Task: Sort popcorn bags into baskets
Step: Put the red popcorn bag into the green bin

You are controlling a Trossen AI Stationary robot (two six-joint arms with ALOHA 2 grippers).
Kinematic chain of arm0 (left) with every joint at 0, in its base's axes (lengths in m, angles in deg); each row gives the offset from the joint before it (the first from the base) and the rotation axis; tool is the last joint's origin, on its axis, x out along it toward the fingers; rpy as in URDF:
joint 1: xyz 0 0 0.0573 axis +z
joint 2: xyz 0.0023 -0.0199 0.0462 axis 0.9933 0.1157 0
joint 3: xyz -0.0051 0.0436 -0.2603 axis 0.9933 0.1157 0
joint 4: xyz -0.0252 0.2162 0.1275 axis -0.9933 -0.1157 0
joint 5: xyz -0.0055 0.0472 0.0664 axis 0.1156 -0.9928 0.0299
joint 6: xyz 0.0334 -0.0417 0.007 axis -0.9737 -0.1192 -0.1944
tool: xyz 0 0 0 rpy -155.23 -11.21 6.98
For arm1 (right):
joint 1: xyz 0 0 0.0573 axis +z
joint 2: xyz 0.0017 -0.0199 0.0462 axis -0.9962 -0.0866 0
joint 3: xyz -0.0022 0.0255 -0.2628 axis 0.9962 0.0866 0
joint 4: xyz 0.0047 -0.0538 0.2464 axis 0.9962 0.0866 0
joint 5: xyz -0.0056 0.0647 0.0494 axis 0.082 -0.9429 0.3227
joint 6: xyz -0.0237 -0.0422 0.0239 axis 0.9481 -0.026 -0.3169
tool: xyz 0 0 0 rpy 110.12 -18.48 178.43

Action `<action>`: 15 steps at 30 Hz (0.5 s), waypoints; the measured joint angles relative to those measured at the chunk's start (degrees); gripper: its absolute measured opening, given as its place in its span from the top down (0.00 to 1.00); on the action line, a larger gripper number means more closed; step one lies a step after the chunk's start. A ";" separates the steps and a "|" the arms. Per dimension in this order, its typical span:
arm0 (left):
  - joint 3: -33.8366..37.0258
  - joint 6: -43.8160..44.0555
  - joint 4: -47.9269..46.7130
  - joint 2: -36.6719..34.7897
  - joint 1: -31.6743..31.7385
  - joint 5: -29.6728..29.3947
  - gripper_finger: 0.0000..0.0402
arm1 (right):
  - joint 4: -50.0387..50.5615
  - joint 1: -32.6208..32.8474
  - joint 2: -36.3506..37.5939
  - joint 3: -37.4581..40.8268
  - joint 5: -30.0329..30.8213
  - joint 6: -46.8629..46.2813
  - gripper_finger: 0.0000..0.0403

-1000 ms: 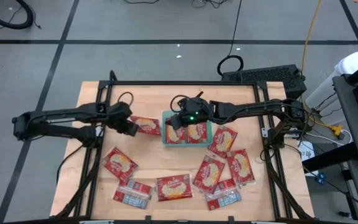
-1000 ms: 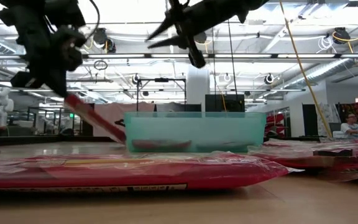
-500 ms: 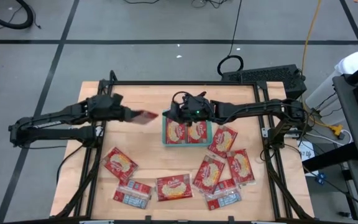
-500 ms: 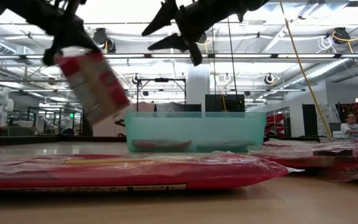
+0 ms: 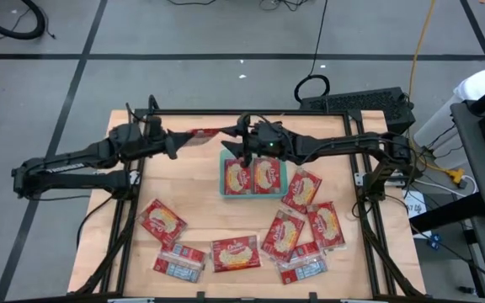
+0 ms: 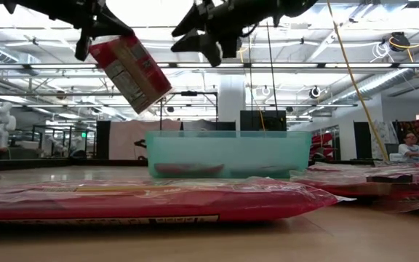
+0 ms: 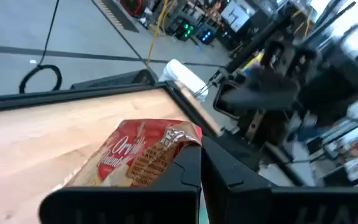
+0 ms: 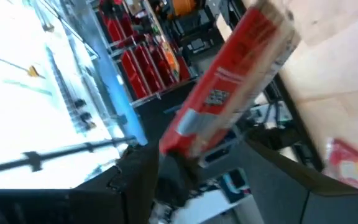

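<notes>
My left gripper is shut on a red popcorn bag and holds it high over the table's far half, left of the teal basket. In the low view the popcorn bag slants down from the left gripper above the basket. Two popcorn bags lie flat in the basket. My right gripper hovers open over the basket's far edge, just past the held bag's free end; its fingers stand apart from the bag. My left gripper pinches the bag's short end between its two fingers, coming from the table's left. The bag is lifted clear. It slants down from its held end, and its free end points toward the basket.
Several popcorn bags lie flat on the table's near half, at the left, the middle and the right. One popcorn bag fills the low view's foreground. A person sits in the room beyond.
My left gripper has risen and gone toward the table's far edge, lifting the bag off the table beside the basket. The bag still slants down, but it has turned. My right gripper has opened and moved from above the basket toward its far edge.
</notes>
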 joint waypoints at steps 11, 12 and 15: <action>0.02 -7.16 9.08 7.91 -4.80 0.09 1.00 | -10.46 -2.13 -7.96 0.07 -5.19 -7.77 0.39; 0.02 -7.69 9.62 8.45 -5.39 0.07 1.00 | -11.00 -2.42 -8.38 0.07 -5.92 -7.77 0.39; 0.02 -8.89 9.89 9.95 -7.12 0.00 1.00 | -12.01 -3.32 -9.16 0.04 -6.41 -7.26 0.41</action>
